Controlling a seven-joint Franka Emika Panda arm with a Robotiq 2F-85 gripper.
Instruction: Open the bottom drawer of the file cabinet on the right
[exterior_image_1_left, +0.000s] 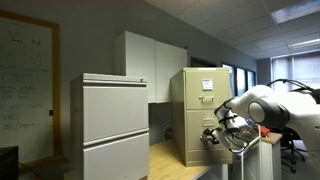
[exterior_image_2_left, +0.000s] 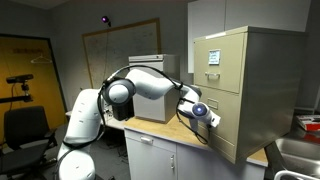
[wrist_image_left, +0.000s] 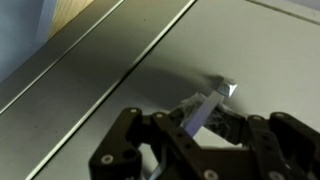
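The file cabinet (exterior_image_1_left: 190, 110) is a narrow olive-tan metal cabinet standing on a wooden counter; it shows in both exterior views (exterior_image_2_left: 255, 80). The bottom drawer (exterior_image_2_left: 228, 128) is its lowest front and looks flush with the cabinet. My gripper (exterior_image_2_left: 211, 119) is pressed up to that front, and it also shows in an exterior view (exterior_image_1_left: 214, 134). In the wrist view the tan drawer front (wrist_image_left: 260, 50) fills the frame. My gripper (wrist_image_left: 200, 120) has its fingers on either side of the small silver handle (wrist_image_left: 222, 90) and is closed on it.
A wider light-grey two-drawer cabinet (exterior_image_1_left: 115, 125) stands near the camera. A tall white cupboard (exterior_image_1_left: 150, 60) is behind it. The wooden counter (exterior_image_2_left: 185, 133) carries the file cabinet. An office chair (exterior_image_2_left: 25, 125) and a whiteboard (exterior_image_2_left: 120, 45) are behind the arm.
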